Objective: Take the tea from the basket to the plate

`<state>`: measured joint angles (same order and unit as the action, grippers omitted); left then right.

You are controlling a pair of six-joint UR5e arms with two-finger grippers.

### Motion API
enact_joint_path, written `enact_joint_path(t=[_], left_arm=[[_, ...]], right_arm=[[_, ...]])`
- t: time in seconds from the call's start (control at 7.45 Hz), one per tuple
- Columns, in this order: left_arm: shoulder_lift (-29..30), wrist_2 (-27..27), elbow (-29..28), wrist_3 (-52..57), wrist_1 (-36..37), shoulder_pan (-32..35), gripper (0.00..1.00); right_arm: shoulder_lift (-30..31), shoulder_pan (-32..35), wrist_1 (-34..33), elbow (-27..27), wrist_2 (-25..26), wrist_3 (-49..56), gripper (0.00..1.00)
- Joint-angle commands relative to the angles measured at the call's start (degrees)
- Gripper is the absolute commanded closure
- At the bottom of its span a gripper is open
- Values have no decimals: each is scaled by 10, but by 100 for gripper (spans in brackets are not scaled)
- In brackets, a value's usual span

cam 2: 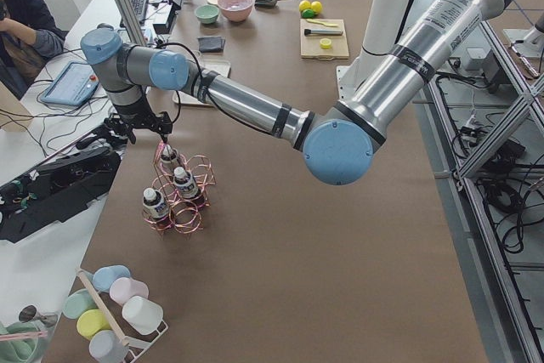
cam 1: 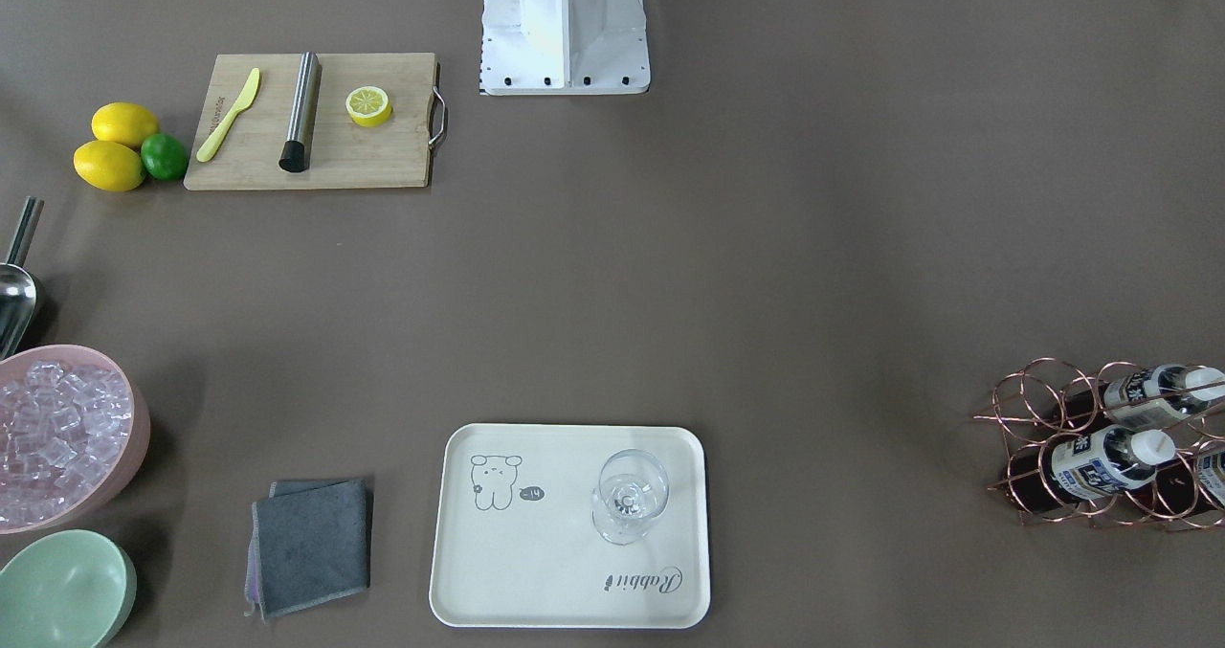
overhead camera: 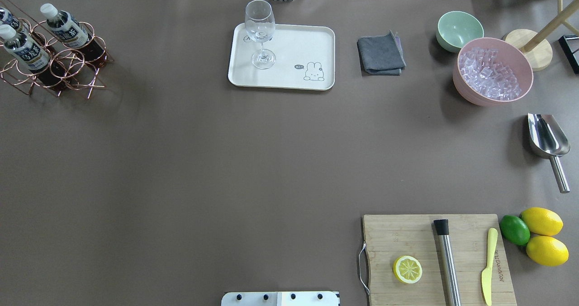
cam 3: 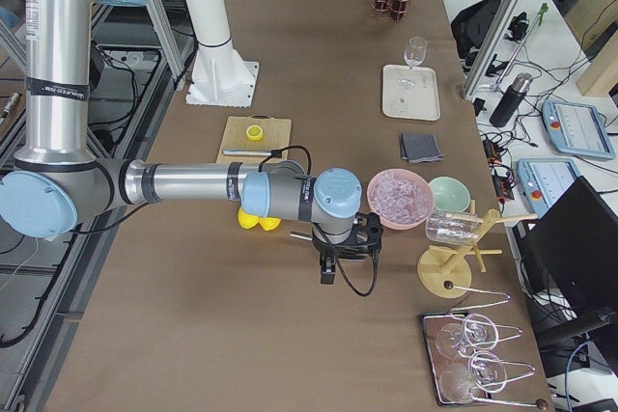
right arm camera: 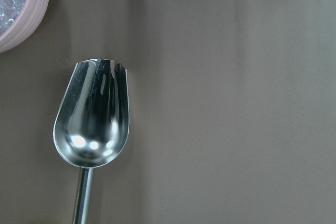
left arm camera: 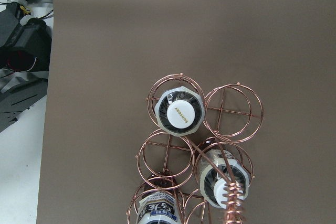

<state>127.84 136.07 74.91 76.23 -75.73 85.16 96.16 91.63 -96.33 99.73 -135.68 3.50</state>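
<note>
Three tea bottles [overhead camera: 68,28] with white caps stand in the copper wire basket [overhead camera: 68,71] at the far left of the overhead view. In the left wrist view I look straight down on two caps [left arm camera: 178,114] and the basket rings [left arm camera: 233,111]; no fingers show. The exterior left view shows my left gripper [cam 2: 161,132] just above the bottles [cam 2: 170,159]; it is open. The cream plate [overhead camera: 294,44] lies at the far middle. My right gripper [cam 3: 328,272] shows only in the exterior right view, near the pink bowl; I cannot tell its state.
A wine glass [overhead camera: 260,30] stands on the plate's left part. A grey cloth [overhead camera: 381,53], mint bowl [overhead camera: 459,29], pink bowl of ice [overhead camera: 493,71] and metal scoop [overhead camera: 547,136] lie to the right. A cutting board [overhead camera: 436,258] with a lemon half, plus lemons, sits near right.
</note>
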Motion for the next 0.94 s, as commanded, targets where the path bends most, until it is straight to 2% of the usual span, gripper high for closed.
enact_joint_path(t=[0.0,0.4,0.54,0.67,0.81], left_arm=[[-46,14,3,7,-63,-2,9],[-60,25,21,9,-64,2,11],[-68,25,29,9,-64,2,23],[-77,25,41,9,-64,2,38],[-80,25,47,8,-64,2,94]], right_arm=[[0,0,0,-1,11,0,0],[8,34,10,5,2,1,0],[3,35,11,-2,1,-2,0],[1,35,11,0,0,-1,0],[1,35,11,0,-1,-1,0]])
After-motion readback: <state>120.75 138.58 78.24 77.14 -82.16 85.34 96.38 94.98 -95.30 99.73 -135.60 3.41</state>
